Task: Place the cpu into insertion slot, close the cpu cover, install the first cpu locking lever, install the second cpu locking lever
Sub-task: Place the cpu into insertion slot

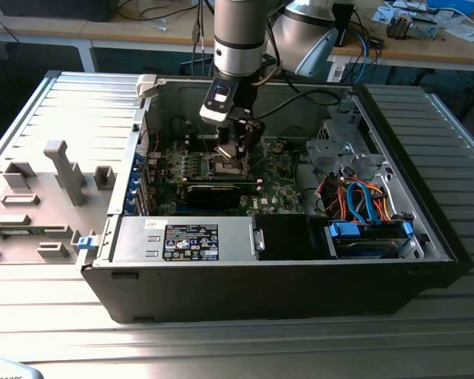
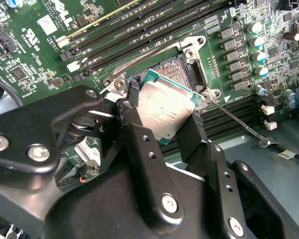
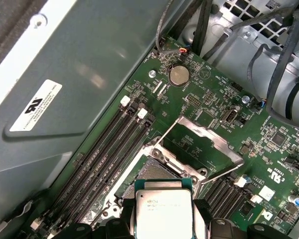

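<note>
Gripper (image 1: pixel 237 148) is clamped on the cpu (image 2: pixel 165 109), one black finger (image 2: pixel 134 132) on each of two opposite edges, silver top facing both wrist cameras. The chip (image 3: pixel 163 211) hangs just over the open socket (image 3: pixel 157 172) on the green motherboard (image 3: pixel 209 99); can't tell whether any edge touches the socket yet. In the second wrist view it sits tilted against the socket frame, not seated.

Cpu cover (image 3: pixel 212 135) is swung up and open at the far side of the socket, board visible through its window. One thin wire lever (image 2: pixel 239 121) lies loose across the memory slots (image 2: pixel 139 30) beside the socket; a second one (image 2: pixel 139 58) runs along the opposite side, also unlatched.

Further out: coin battery (image 3: pixel 179 75) beyond the cover, then cables (image 3: pixel 284 55). In the exterior view the arm reaches down into an open computer case (image 1: pixel 300 296) lying on a slatted metal desk (image 1: pixel 221 339), with a grey fixture (image 1: pixel 63 170) on the exterior view's left.
</note>
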Available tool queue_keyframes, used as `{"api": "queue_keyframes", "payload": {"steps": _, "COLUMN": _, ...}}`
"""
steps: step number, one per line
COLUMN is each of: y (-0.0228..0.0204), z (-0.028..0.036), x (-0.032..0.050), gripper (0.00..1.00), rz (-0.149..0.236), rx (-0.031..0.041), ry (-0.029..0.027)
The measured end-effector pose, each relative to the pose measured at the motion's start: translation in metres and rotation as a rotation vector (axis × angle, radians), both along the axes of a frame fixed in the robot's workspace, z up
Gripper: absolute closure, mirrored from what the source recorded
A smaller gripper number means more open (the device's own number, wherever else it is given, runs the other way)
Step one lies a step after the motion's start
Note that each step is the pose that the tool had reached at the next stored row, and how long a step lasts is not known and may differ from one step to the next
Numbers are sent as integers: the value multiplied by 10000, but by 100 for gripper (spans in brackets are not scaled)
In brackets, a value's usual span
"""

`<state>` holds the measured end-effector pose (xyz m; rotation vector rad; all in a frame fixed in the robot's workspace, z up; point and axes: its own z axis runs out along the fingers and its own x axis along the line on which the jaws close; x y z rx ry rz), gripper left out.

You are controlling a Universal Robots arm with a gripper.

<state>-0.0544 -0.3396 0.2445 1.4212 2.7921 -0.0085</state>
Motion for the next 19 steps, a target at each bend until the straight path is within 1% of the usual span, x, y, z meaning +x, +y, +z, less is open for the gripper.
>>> {"api": "queue_keyframes", "payload": {"steps": 19, "y": 0, "z": -2, "x": 0, "gripper": 45, "rz": -441, "rx": 0, "ry": 0}}
